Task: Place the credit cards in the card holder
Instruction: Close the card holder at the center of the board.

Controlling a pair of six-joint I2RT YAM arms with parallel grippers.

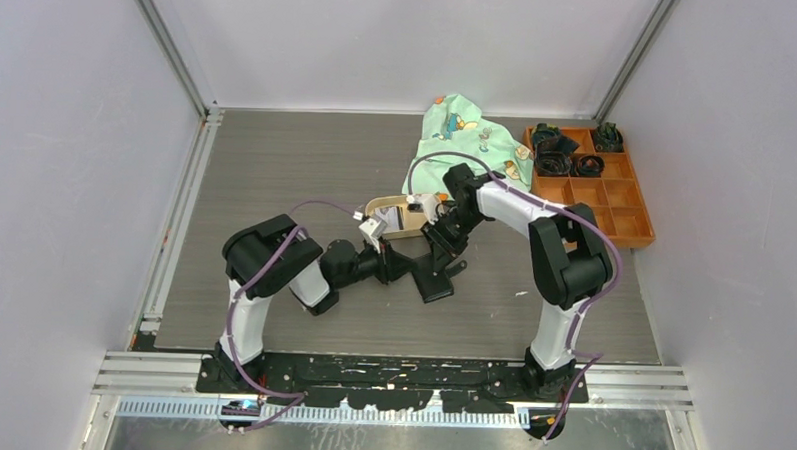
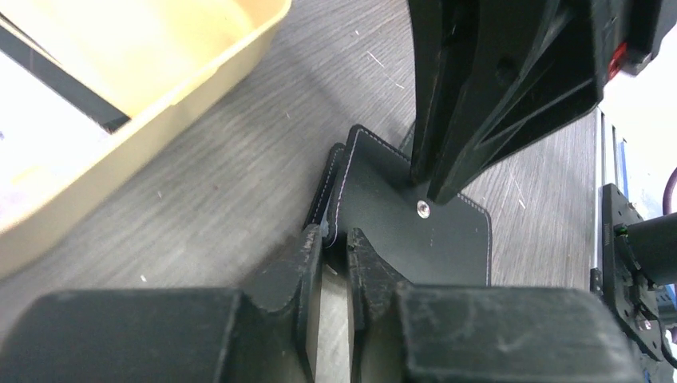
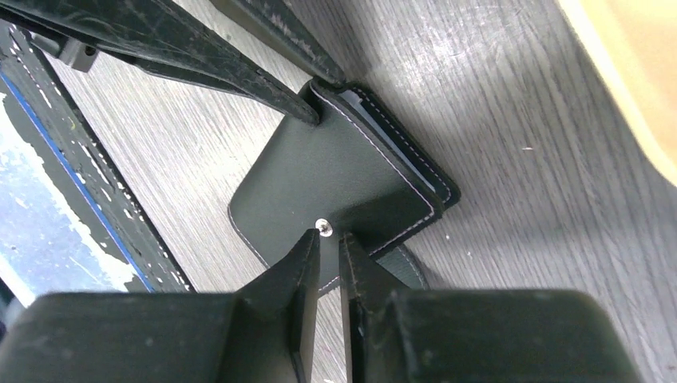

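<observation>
The black card holder (image 1: 438,281) lies on the table between both arms. In the left wrist view it (image 2: 415,239) shows white stitching and a metal snap stud. My left gripper (image 2: 335,235) is shut on its near corner edge. My right gripper (image 3: 329,235) is slightly open, its tips at the flap (image 3: 319,175) beside the stud. In the top view the left gripper (image 1: 420,273) and right gripper (image 1: 441,257) meet over it. What looks like a pale card with a dark stripe (image 2: 40,120) lies in the tan tray (image 2: 199,80).
The tan oval tray (image 1: 380,201) sits just behind the card holder. A green printed cloth (image 1: 463,137) lies at the back. An orange compartment box (image 1: 645,229) with black items in its far cells stands at the right. Grey walls close in the sides.
</observation>
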